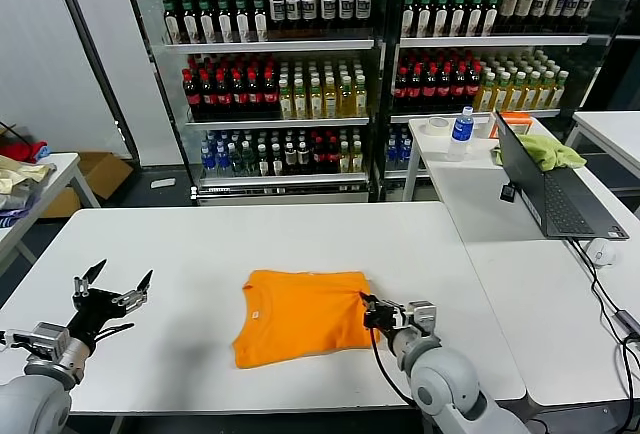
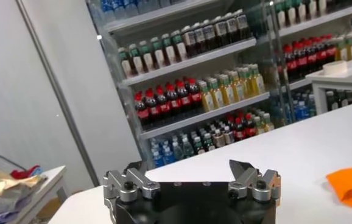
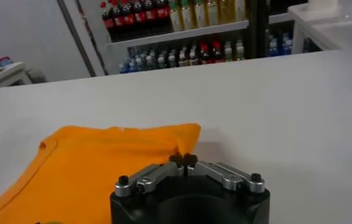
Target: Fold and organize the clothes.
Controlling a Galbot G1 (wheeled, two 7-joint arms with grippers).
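Orange T-shirt (image 1: pixel 300 316) on a white worktop (image 1: pixel 200 244)

The T-shirt is plain bright orange, with a small pale tag at the neck. Both grippers, left (image 1: pixel 112 286) and right (image 1: pixel 366 308), are black with silver-grey metal parts. Behind, the shelves (image 1: pixel 280 44) carry bottles in rows of dark brown, red, yellow-green and blue. A yellow-green cloth (image 1: pixel 545 150) lies behind a dark grey laptop (image 1: pixel 555 194), near a blue-labelled bottle (image 1: pixel 460 132). A pale yellow and red pile (image 1: pixel 22 159) lies on the side table.
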